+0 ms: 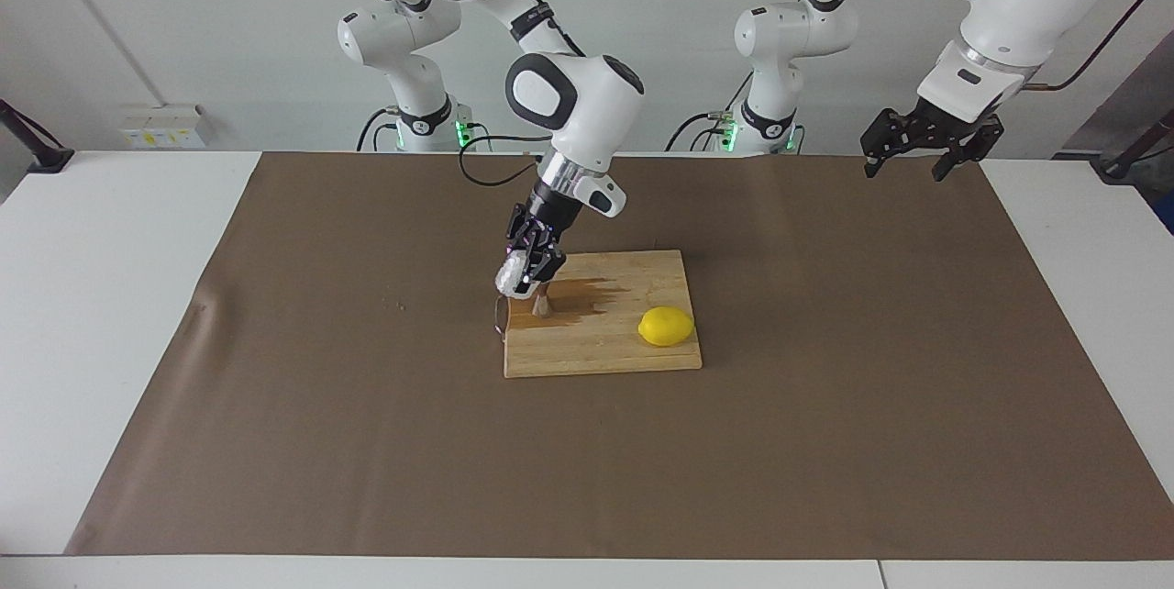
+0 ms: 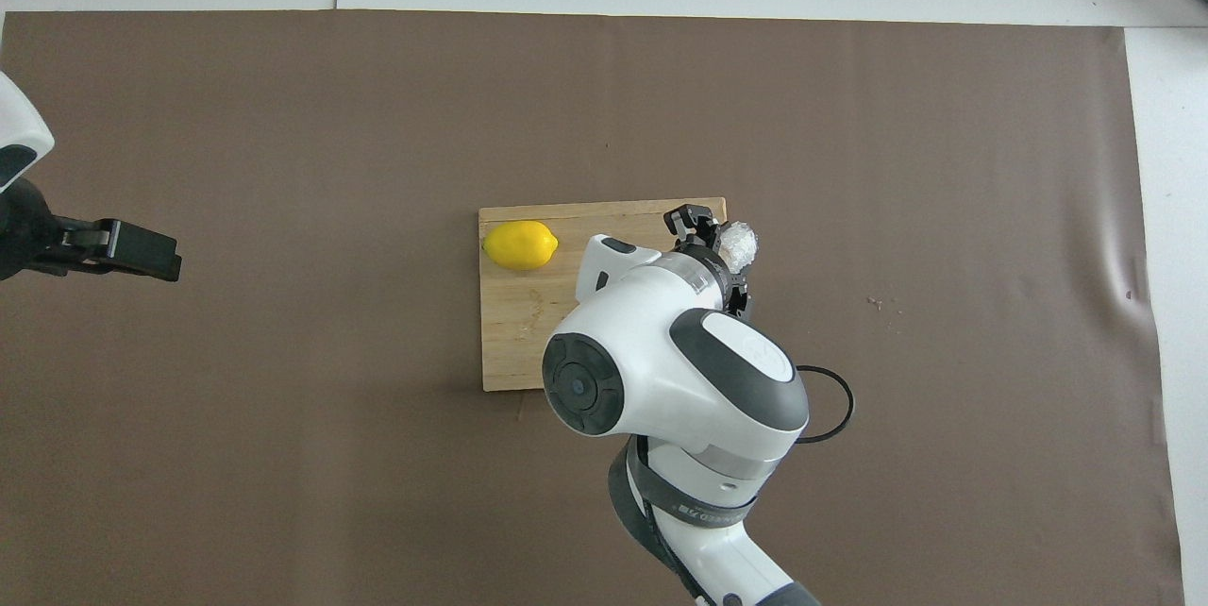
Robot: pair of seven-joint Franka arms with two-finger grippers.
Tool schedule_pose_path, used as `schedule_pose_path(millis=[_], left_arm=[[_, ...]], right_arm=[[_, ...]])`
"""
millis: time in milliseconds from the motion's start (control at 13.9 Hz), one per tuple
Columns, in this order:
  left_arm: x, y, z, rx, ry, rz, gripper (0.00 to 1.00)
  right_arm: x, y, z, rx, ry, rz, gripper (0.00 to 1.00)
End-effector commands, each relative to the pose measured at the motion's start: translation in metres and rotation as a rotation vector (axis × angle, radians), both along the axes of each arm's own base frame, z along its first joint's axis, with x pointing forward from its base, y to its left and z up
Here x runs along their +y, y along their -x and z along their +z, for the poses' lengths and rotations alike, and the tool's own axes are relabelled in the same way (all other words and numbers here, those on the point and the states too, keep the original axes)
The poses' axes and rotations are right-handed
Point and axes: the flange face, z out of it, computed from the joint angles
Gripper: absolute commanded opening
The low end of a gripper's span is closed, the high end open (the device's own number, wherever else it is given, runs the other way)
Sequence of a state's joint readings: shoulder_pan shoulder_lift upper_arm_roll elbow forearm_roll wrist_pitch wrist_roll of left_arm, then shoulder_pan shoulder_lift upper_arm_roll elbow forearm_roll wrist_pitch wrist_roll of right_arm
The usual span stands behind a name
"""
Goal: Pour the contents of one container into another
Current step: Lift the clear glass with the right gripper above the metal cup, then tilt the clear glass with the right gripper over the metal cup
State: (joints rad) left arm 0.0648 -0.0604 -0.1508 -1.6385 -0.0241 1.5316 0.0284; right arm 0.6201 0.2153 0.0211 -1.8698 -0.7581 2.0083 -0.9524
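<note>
Cup (image 1: 507,276): small, clear, faceted glass. Clamped in the right gripper (image 1: 525,274), whose fingers are closed on it. Tilted, mouth toward the jigger. Held in the air over the board's corner at the right arm's end; in the overhead view the cup (image 2: 737,243) shows just off the board's edge.

Jigger (image 1: 542,302): small, steel, hourglass shape. Stands upright on the board, directly below the cup and gripper. Whether cup and jigger touch cannot be told.

Board (image 1: 633,346): wooden, rectangular, lying on the brown mat (image 1: 825,405) at mid-table. A dark wet stain (image 1: 587,295) spreads over it from the jigger toward the lemon.

Lemon (image 1: 666,327): yellow, whole, on the board at the end toward the left arm, well apart from the jigger.

Right gripper: reaches down at a slant from its arm, over the board's corner.

Left gripper (image 1: 920,155): fingers spread wide, holding nothing. Waits in the air over the mat's edge at the left arm's end.
</note>
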Motion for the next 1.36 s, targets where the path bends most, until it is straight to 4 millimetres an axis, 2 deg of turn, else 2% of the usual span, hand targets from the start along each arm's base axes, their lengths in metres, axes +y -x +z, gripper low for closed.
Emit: schedule_pose_path(millis=[0, 790, 1005, 1293], left_arm=[[0.0016, 0.0050, 0.0041, 0.006, 0.004, 0.013, 1.00], [0.0016, 0.0050, 0.0041, 0.006, 0.004, 0.013, 1.00], [0.0016, 0.0050, 0.0042, 0.006, 0.004, 0.011, 1.00], [0.0016, 0.0050, 0.0042, 0.006, 0.004, 0.013, 1.00]], right_arm=[[-0.0035, 0.0027, 0.0055, -0.035, 0.030, 0.003, 0.00], [-0.0061, 0.0035, 0.0080, -0.073, 0.060, 0.009, 0.00], [0.0010, 0.0088, 0.0102, -0.092, 0.074, 0.030, 0.00], [-0.0062, 0.0105, 0.0132, -0.093, 0.070, 0.016, 0.00]])
